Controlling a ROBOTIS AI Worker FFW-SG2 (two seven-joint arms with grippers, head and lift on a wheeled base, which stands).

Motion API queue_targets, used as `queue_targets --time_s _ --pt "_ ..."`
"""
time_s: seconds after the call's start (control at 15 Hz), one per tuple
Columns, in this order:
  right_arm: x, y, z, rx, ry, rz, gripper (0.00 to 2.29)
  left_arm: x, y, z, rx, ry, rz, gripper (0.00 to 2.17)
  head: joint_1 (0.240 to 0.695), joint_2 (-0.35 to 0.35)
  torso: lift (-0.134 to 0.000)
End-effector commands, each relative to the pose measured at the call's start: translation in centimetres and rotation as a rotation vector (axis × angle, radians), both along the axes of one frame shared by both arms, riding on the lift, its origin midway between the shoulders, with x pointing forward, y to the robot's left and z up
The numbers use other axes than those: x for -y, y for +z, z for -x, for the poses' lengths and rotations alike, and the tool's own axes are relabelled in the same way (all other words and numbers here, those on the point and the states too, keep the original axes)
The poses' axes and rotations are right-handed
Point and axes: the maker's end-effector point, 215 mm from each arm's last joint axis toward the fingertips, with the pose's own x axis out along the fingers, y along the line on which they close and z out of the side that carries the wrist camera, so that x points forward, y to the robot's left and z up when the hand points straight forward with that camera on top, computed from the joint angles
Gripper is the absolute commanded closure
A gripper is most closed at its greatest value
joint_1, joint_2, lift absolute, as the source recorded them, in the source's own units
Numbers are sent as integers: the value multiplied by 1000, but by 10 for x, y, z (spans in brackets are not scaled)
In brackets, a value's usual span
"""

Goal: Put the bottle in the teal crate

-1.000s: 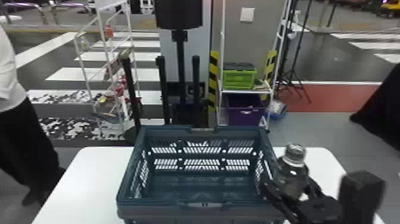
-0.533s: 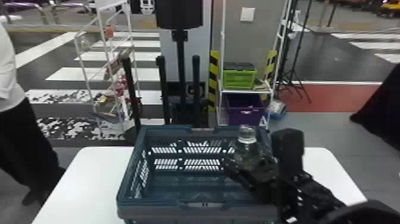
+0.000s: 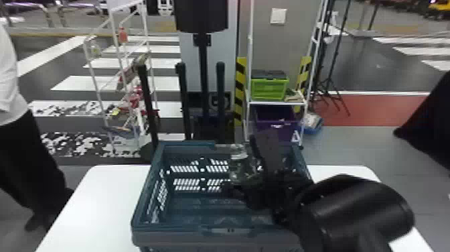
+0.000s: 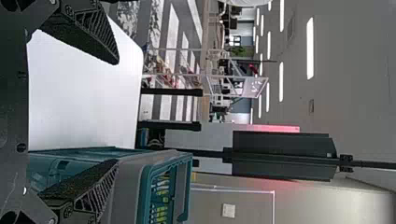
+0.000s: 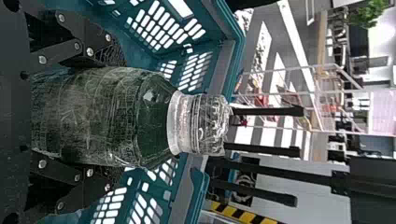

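Observation:
My right gripper (image 3: 249, 181) is inside the upper opening of the teal crate (image 3: 147, 204), toward its right half, with the clear bottle (image 3: 238, 164) held upright. In the right wrist view, the fingers of the right gripper (image 5: 107, 116) are shut on both sides of the bottle (image 5: 107, 112), its wrapped cap pointing away from the wrist, and the crate's slotted walls (image 5: 140, 28) surround it. My left gripper (image 4: 114, 112) stands open with nothing between its fingers, beside the crate (image 4: 144, 196) in the left wrist view.
The crate stands on a white table (image 3: 110, 187). Beyond the table are a black stand (image 3: 202, 77), a white wire rack (image 3: 97, 80) and a shelf (image 3: 274, 103) with a green crate (image 3: 269, 88). A person stands at the left edge.
The right gripper has carried the bottle leftward, from beside the crate's right wall to over and into its opening, with more of the arm coming into sight.

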Motion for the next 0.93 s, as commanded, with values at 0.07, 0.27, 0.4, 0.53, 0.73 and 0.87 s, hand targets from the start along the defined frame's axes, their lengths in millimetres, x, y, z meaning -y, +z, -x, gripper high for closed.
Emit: queue_targets --time_s 0.07,0.27,0.4,0.53,0.73,0.87 --pt "-12 -24 -10 -62 15 36 1905 -4 -7 1 -9 6 2 137 499 0 0" --pt "-2 -53 -14 -124 2 70 1905 -4 -6 0 -6 7 4 137 499 0 0" --pt "-3 -65 -15 -155 8 75 1905 -4 -6 -1 -5 9 4 137 499 0 0" --pt "-3 -69 -19 -157 6 70 1905 -5 -5 -1 -4 10 3 137 499 0 0" --pt "-5 -69 -23 -149 8 59 1882 -6 -4 -1 -2 10 2 137 499 0 0" --pt "-7 -66 -23 -147 10 42 1281 -5 -3 -1 -1 10 3 137 499 0 0"
